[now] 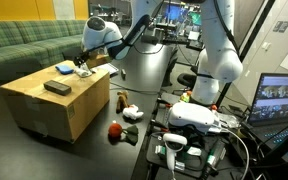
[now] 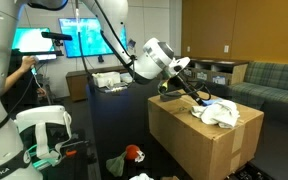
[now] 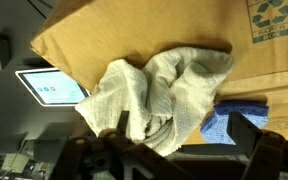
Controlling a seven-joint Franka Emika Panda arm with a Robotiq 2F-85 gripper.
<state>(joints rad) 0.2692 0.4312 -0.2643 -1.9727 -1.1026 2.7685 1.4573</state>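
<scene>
My fingers [image 3: 250, 138] stand wide apart, holding nothing, just above the crumpled white cloth [image 3: 169, 85] on the cardboard box [image 3: 94, 40]. I judge I should descend straight onto its thickest fold, clear of the blue rag [image 3: 234, 120] beside it.

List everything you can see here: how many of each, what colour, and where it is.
cardboard box: one, brown, on the floor in front of the couch
towel: one, white, crumpled on the box top below the gripper
blue cloth: one, blue, on the box top beside the towel
flat object: one, black, on the box top, apart from the towel
couch: one, green, behind the box
red object: one, red, on the floor by the box, too small to name
headset: one, white, on the stand near the laptop
laptop: one, dark, screen lit, at the frame edge
robot arm: one, white, reaching over the box
gripper: one, dark, open, holding nothing
</scene>
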